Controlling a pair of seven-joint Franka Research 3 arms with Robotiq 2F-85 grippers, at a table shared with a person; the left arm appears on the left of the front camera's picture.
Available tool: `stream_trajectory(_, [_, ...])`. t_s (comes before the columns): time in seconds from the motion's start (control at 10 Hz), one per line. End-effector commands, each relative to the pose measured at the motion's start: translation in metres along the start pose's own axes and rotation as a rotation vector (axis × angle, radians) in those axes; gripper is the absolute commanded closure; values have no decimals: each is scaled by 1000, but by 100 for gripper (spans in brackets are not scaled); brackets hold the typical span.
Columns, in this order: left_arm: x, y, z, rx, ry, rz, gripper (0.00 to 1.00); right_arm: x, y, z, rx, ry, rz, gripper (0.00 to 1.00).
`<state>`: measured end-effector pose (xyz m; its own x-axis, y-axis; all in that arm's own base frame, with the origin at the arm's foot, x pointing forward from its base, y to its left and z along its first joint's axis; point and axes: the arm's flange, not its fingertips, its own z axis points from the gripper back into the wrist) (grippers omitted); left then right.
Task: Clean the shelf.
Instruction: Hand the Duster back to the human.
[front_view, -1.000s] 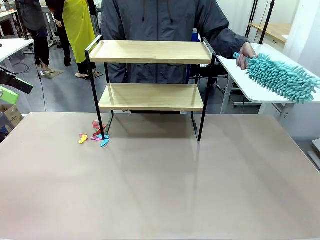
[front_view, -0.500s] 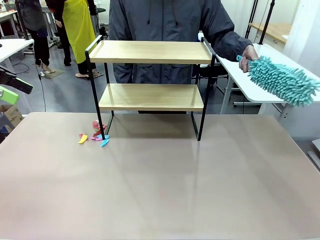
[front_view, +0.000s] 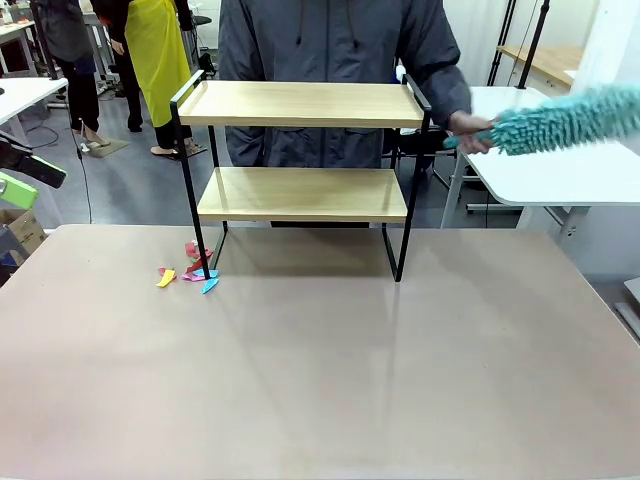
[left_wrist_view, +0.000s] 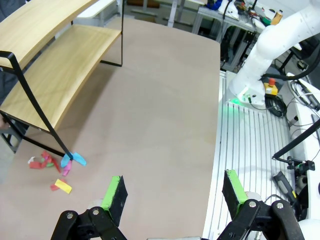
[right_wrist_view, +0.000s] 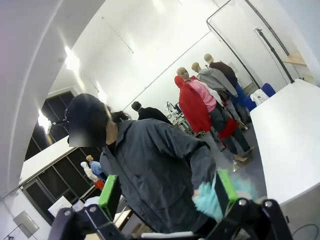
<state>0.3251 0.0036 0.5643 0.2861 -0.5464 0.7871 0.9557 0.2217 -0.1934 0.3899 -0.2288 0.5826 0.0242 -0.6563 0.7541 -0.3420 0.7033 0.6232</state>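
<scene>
Front view: fixed, raised above the table (front_view: 320, 380), looking down across it toward the shelf (front_view: 302, 150) and the person (front_view: 330, 50) beyond. Left wrist view: raised, tilted down over the table's left side, close to the shelf's (left_wrist_view: 55, 70) leg and the coloured scraps (left_wrist_view: 55, 167) (shared with front view). Right wrist view: angled upward at the person (right_wrist_view: 150, 170), ceiling behind.

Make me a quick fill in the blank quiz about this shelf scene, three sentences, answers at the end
1. The person's hand holds a teal ____ beside the shelf.
2. The shelf has ____ wooden boards.
3. Colourful scraps lie on the table by the shelf's front ____ leg, as the front view shows it.

Answers: duster; two; left
</scene>
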Motion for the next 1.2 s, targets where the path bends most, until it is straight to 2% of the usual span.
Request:
stream_trajectory(0.0, [2,0,1,-10,-14,0,0,-4,1,3,-8,1,23,0])
stream_trajectory(1.1, [2,0,1,-10,-14,0,0,-4,1,3,-8,1,23,0])
